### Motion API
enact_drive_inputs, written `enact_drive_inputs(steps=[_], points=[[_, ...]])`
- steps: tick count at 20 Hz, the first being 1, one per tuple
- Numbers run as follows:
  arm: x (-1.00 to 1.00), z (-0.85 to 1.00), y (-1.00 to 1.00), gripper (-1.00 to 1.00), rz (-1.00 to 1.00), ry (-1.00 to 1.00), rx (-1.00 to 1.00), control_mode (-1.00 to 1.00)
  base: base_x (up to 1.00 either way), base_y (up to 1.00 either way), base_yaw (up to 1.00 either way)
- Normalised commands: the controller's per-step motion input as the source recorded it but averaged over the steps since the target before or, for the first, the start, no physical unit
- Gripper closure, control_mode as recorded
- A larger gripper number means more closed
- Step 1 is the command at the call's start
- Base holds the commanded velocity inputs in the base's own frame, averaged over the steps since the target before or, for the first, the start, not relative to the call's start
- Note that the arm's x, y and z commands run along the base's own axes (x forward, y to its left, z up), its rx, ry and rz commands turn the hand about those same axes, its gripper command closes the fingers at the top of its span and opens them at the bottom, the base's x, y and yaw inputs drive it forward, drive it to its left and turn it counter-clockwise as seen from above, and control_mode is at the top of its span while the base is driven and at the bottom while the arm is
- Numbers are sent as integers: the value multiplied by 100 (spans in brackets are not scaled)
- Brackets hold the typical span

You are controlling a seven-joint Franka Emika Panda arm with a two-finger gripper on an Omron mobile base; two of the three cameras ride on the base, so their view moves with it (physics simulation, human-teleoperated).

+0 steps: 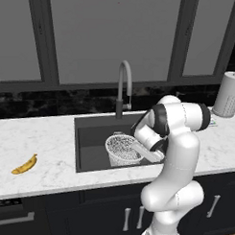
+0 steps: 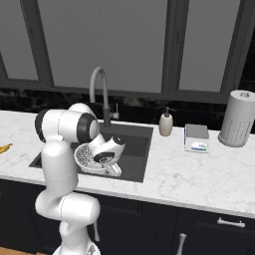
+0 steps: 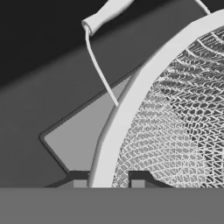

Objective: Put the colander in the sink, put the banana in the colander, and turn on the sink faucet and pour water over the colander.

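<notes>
The white mesh colander (image 1: 122, 149) (image 2: 85, 155) stands upright inside the dark sink (image 1: 92, 142) (image 2: 135, 149), toward its front. My gripper (image 1: 139, 150) (image 3: 108, 180) reaches down to the colander's right rim and is open around it. In the hand view the rim (image 3: 131, 100) passes between the two fingertips, with the sink's lighter bottom patch (image 3: 74, 140) beside it. The banana (image 1: 24, 164) (image 2: 4, 148) lies on the marble counter well left of the sink. The grey gooseneck faucet (image 1: 123, 86) (image 2: 101, 89) rises behind the basin, and no water runs from it.
A beige soap dispenser (image 2: 166, 124) stands right of the sink, then a small flat box (image 2: 196, 137). A paper towel roll (image 1: 229, 94) (image 2: 238, 118) is at the counter's far right. Dark windows line the wall behind.
</notes>
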Motion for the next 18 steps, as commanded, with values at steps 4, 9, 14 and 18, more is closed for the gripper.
enact_drive_inputs(steps=[4, 9, 14, 18], points=[[18, -14, 0, 100, 0, -7, -9, -100, 0, 0, 0], [12, -6, 0, 100, 0, -7, -10, -100, 0, 0, 0], [0, 0, 0, 100, 0, -10, -10, -100, 0, 0, 0], [0, 0, 0, 100, 0, -8, -10, -100, 0, 0, 0]])
